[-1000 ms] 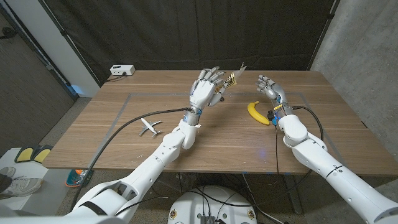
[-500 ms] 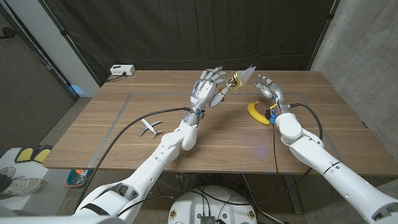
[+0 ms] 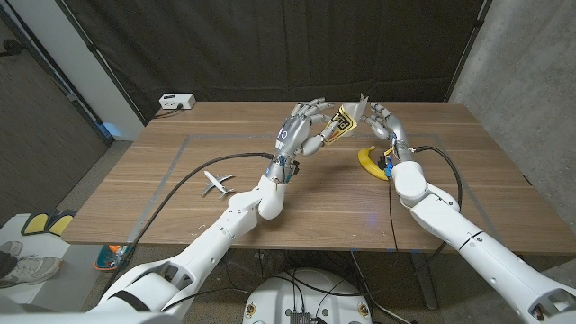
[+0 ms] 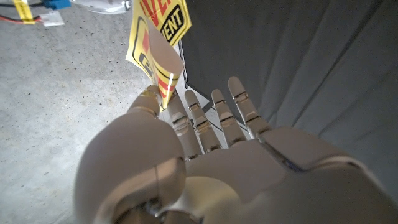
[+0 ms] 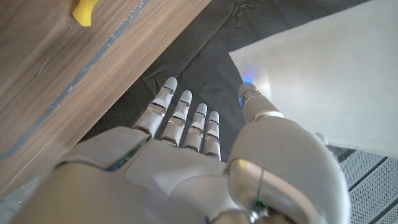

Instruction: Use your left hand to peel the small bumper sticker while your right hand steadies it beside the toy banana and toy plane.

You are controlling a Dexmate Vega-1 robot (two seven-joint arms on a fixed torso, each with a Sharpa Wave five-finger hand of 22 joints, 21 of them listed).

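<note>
While the small white toy plane (image 3: 216,184) lies at eight o'clock on the wooden table (image 3: 180,211) and the yellow plastic toy banana (image 3: 369,162) at two, the left hand (image 3: 300,131) pinches the small yellow-and-black bumper sticker (image 3: 342,121) aloft near twelve. The right hand (image 3: 380,121) meets its white backing, fingers spread; grip unclear. Thin, floppy, tearable, it looks best taken at a lifted corner.
</note>
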